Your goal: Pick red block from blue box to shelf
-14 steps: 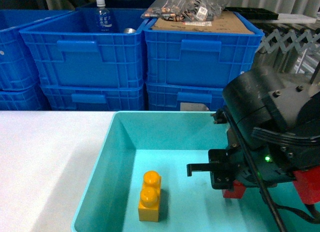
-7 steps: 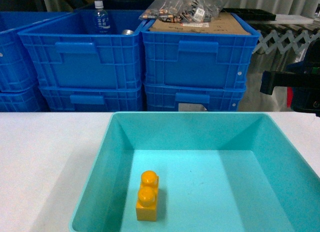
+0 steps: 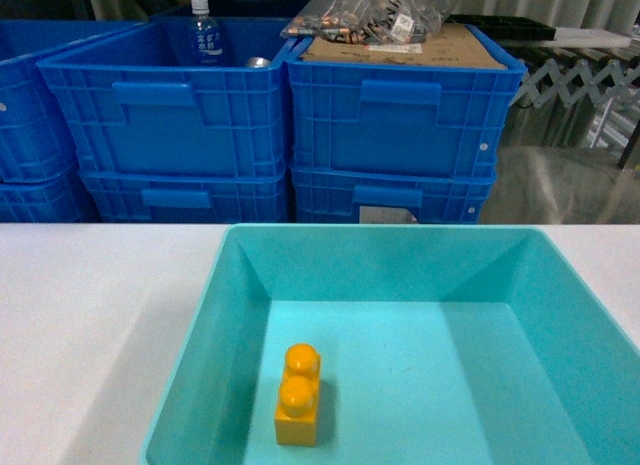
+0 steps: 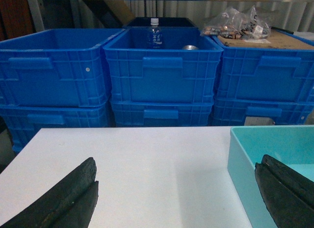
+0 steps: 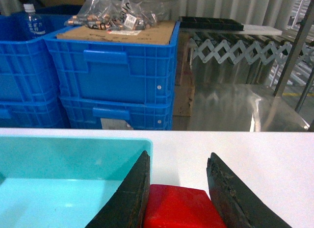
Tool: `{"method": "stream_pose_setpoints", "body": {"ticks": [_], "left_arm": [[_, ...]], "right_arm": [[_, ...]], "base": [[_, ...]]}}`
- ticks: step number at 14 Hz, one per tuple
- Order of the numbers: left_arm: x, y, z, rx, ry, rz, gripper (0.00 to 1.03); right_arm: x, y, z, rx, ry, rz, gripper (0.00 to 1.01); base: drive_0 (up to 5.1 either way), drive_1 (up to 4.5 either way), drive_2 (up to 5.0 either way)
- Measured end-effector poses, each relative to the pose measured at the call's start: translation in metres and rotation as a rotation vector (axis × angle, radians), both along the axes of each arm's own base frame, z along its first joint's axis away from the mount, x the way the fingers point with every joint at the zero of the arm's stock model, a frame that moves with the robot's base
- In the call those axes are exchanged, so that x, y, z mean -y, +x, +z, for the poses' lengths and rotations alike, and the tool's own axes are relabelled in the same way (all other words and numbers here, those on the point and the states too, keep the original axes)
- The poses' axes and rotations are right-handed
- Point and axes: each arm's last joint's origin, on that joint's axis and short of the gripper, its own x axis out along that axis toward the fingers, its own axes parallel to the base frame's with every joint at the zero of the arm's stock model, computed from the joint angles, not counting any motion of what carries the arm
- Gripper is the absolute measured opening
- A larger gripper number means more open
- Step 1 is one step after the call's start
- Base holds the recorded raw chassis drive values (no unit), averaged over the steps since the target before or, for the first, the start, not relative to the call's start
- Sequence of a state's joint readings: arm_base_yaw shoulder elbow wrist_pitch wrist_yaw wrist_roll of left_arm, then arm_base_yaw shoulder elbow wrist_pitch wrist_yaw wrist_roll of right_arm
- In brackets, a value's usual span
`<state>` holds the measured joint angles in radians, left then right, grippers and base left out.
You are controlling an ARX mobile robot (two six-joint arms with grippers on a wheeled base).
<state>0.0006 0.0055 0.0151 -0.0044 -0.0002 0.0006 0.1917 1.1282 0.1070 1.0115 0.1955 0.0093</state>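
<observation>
Red plastic brick, the small red block [image 5: 177,207], sits clamped between the two dark fingers of the right tool [image 5: 177,189] at the bottom centre of the right wrist view, lifted clear of the tub, just over its right rim. Right tool closed on it, pads touching both sides. Left tool [image 4: 174,198] at the bottom of the left wrist view: fingers spread wide, nothing between them, idle over the white table [image 4: 147,169]. Wide shallow turquoise plastic tub, the blue box [image 3: 190,355], fills the lower half of the head view; only a yellow-orange two-stud brick [image 3: 298,395] left inside, lower left of its floor. Neither tool shows in the head view. Behind, stacked dark blue ribbed crates [image 3: 400,125]. Shiny steel surface and post [image 5: 230,108] at far right, probably the shelf. Step judged: carry phase, pick done. Next move calls for swinging the right arm toward the shelf, keeping grip until over a tier.
</observation>
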Motion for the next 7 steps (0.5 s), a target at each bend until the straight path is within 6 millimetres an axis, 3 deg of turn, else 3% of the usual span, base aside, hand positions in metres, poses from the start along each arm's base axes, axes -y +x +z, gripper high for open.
{"method": "stream_pose_setpoints", "body": {"ticks": [4,5,7], "left_arm": [[0.000,0.000,0.000,0.000,0.000,0.000,0.98],[0.000,0.000,0.000,0.000,0.000,0.001,0.98],[0.000,0.000,0.000,0.000,0.000,0.001,0.98]], "right_arm": [[0.017,-0.028,-0.001,-0.007,-0.003,0.000,0.28],[0.030,-0.040,0.001,0.001,-0.001,-0.014,0.28],[0.030,-0.051,0.006,0.017,-0.001,-0.004,0.28]], "base": [[0.0,0.00,0.0],[0.0,0.00,0.0],[0.0,0.00,0.0]]}}
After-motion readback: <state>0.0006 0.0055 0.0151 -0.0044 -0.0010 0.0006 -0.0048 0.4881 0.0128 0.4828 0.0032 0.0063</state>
